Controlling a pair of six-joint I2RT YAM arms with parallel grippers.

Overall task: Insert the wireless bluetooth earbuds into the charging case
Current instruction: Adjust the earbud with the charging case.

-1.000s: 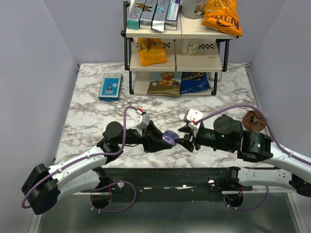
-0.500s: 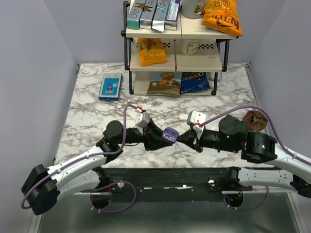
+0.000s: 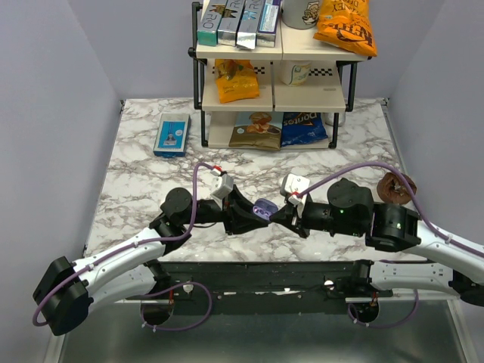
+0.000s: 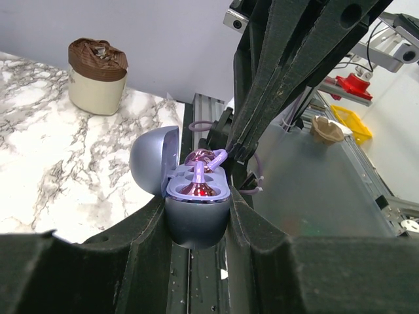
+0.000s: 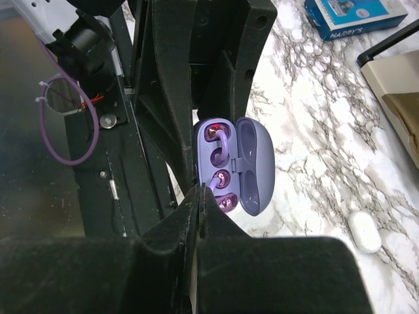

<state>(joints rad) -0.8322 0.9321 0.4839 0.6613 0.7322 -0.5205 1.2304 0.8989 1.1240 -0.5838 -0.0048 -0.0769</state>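
The marble table (image 3: 151, 181) has the work near its 6 o'clock edge, where both arms meet. Reaching in from 9 o'clock, the left gripper (image 3: 255, 215) is clenched on the charging case (image 4: 196, 222) — braced steady, lid swung open, sockets turned toward the other arm. From 3 o'clock the right gripper (image 5: 200, 194) pinches an earbud (image 4: 202, 157) at the far socket — it looks not quite seated.
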